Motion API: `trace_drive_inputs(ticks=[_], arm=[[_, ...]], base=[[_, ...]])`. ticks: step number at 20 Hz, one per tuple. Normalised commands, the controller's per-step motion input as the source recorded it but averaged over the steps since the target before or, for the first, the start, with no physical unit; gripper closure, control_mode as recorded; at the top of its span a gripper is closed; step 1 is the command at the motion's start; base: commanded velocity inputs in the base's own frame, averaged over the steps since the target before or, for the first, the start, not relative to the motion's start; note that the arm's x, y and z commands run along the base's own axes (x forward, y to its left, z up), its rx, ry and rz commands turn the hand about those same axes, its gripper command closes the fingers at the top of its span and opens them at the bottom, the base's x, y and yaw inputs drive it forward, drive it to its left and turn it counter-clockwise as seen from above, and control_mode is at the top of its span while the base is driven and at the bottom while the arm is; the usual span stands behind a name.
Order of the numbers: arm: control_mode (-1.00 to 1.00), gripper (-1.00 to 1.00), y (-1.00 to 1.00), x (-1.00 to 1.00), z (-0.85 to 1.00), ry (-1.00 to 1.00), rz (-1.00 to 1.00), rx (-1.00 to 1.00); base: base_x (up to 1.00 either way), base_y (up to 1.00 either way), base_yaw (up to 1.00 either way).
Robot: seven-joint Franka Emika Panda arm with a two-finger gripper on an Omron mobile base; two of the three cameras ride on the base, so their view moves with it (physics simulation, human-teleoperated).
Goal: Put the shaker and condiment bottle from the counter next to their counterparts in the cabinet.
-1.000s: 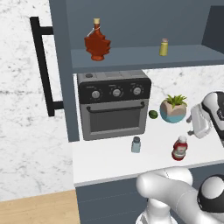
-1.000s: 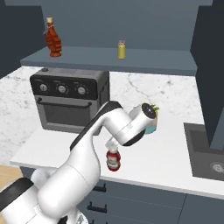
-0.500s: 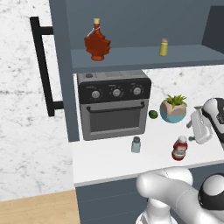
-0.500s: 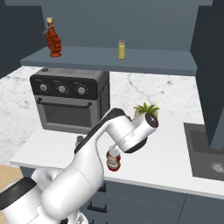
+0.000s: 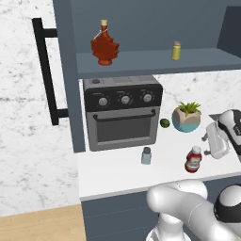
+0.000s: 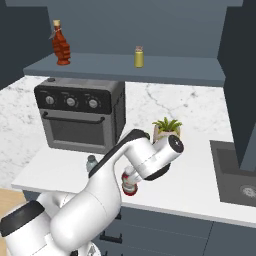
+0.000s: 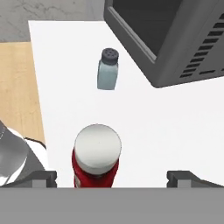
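- Gripper [image 7: 112,176] hangs with jaws spread wide, beside the upright condiment bottle [image 7: 96,156] on the counter [image 7: 175,127], apparently untouched.
- Shaker [image 7: 107,69] stands near the toaster oven [image 7: 175,39].

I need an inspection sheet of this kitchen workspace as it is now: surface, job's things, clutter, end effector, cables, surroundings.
Surface: white counter, things standing upright on it.
Job's things: shaker and condiment bottle both on the counter, apart; yellow shaker and maple-leaf bottle on the cabinet shelf.
Clutter: toaster oven, potted plant, a small green thing between them.
End effector: gripper open, just beside the condiment bottle, nothing held.
Cables: nothing seen.
Surroundings: marble backsplash, sink, wood floor.
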Motion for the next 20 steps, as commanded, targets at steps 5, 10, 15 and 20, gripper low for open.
trace_drive_inputs(ticks=[5, 10, 15, 20], arm=[[-1.0, -1.0, -0.05, 0.0, -0.21, 0.07, 0.0, 0.05], [-1.0, -1.0, -0.03, 0.0, -0.19, 0.1, 0.0, 0.08], [-1.0, -1.0, -0.06, 0.0, -0.14, 0.09, 0.0, 0.07], [-1.0, -1.0, 0.0, 0.0, -0.17, 0.08, 0.0, 0.06]], base=[[0.0, 0.0, 0.0], [0.0, 0.0, 0.0], [0.0, 0.0, 0.0], [0.0, 0.0, 0.0]])
